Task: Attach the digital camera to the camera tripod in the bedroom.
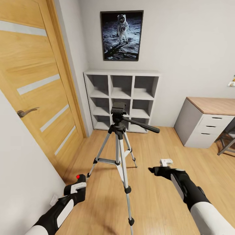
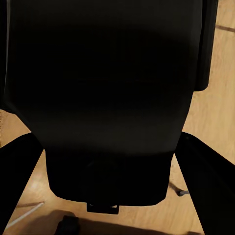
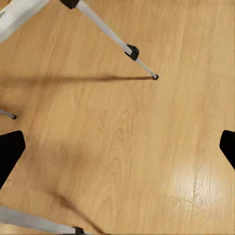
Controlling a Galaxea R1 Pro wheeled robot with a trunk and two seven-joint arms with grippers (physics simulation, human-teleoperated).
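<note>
The camera tripod (image 1: 118, 130) stands upright on the wood floor in the middle of the head view, its black head (image 1: 118, 108) bare and the pan handle (image 1: 143, 125) pointing right. My left gripper (image 1: 79, 182) is low and left of the tripod, shut on the black digital camera (image 1: 77, 180) with its red spot on top. In the left wrist view the camera's dark body (image 2: 107, 98) sits between the fingers (image 2: 19, 181). My right gripper (image 1: 152, 169) hangs open to the right of the tripod legs (image 3: 110, 33), over bare floor.
An oak door (image 1: 36, 88) is at the left, with a white wall (image 1: 19, 169) close by my left arm. A white cube shelf (image 1: 122, 99) stands behind the tripod under an astronaut poster (image 1: 121, 35). A desk with drawers (image 1: 205, 125) and a chair (image 1: 228, 140) are at the right.
</note>
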